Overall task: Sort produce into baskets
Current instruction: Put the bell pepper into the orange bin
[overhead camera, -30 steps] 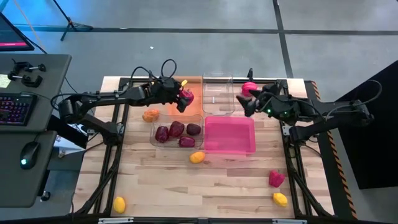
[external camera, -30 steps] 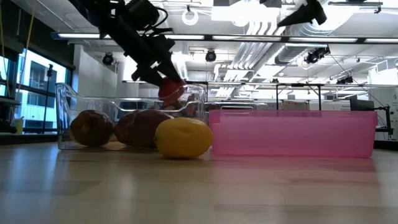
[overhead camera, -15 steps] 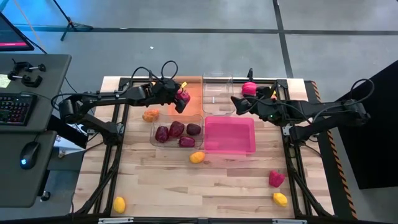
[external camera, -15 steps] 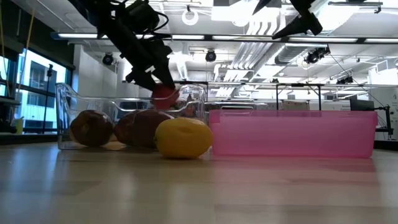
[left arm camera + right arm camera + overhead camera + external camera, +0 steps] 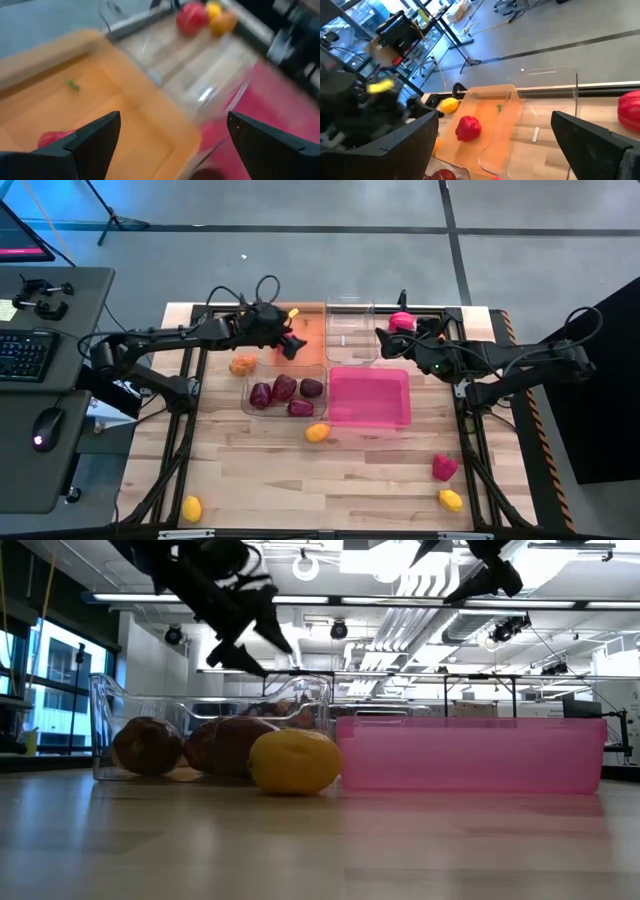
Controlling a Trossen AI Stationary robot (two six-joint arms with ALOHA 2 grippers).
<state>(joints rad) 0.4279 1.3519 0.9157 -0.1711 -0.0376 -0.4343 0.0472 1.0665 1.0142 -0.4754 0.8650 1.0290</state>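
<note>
In orange bin (image 5: 492,120), red fruit (image 5: 468,127), left tool (image 5: 287,343) above

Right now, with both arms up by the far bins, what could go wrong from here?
1. The left gripper hangs open just over the orange bin, where a red fruit lies; a low sideways move could clip the bin's wall.
2. The right gripper is open just right of the clear bin next to it; the two arms are close and could collide.
3. An orange fruit lies beside the left arm's path and could get knocked.
</note>
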